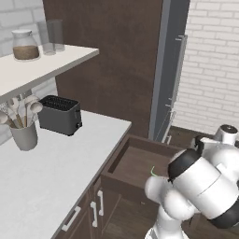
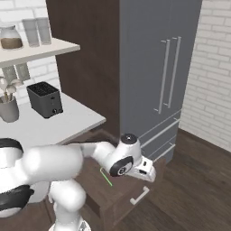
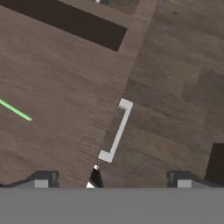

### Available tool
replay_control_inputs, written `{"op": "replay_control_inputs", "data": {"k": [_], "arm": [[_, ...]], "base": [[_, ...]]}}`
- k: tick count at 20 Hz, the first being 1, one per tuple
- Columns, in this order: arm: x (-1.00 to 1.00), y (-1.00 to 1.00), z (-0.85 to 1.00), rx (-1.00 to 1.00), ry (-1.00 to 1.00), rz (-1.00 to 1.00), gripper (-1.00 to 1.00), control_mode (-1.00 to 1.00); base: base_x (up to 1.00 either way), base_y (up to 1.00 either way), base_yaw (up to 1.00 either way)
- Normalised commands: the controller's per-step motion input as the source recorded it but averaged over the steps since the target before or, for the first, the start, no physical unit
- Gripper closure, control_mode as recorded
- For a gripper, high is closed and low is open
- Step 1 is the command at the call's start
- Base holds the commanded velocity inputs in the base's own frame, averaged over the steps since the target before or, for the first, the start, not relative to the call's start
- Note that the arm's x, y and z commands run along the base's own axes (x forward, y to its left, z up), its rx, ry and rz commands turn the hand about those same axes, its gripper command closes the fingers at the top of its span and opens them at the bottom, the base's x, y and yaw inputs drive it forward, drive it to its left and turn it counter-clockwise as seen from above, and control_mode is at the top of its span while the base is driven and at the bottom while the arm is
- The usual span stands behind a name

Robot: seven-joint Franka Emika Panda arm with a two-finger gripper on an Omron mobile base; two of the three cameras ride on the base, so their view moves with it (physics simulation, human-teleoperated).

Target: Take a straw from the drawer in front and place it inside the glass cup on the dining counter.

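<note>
Dark wood flooring and brown cabinet fronts fill the lower scene, w/ white brick behind. Nearest, in the hand view, the gripper [image 3: 113, 183] hangs above the pulled-out drawer [image 2: 118, 198], fingers [image 3: 43, 180] spread wide, nothing between them; the silver bar handle [image 3: 116, 130] sits just below the camera on the drawer front. Inside the drawer lies the straw [image 3: 15, 110], off to one side of the handle, flat on the wood bottom, well apart from the fingertips. It looks very thin, long, pale green, bent near one end, w/ only part showing past the arm in the base views. Judgement on handling: prob. almost weightless, smooth, slightly flexible, easy to crush or flick away; it could roll on the flat drawer bottom if nudged. Best grip is likely near mid-length or a bit toward one end, jaws set across its axis, closing gently, so it can later be tipped upright for a cup. Lying flat means fingertips must get right down to the drawer floor, so scraping is a risk. Farther off, the white worktop [image 1: 46, 168] carries a black toaster [image 1: 59, 115] and a utensil pot [image 1: 23, 135]; the shelf [image 1: 42, 65] above holds a jar [image 1: 24, 45] and tall clear glasses [image 1: 51, 36]. Beyond stands the grey fridge [image 2: 158, 67].
</note>
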Motion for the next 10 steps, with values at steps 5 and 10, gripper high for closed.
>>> {"op": "replay_control_inputs", "data": {"k": [5,10], "arm": [[0.00,0.81,0.95,-0.22,0.37,0.02,-1.00,-1.00],[0.05,0.37,0.86,-0.04,0.41,0.00,-1.00,-1.00]], "base": [[0.00,0.00,0.00],[0.00,0.00,0.00]]}}
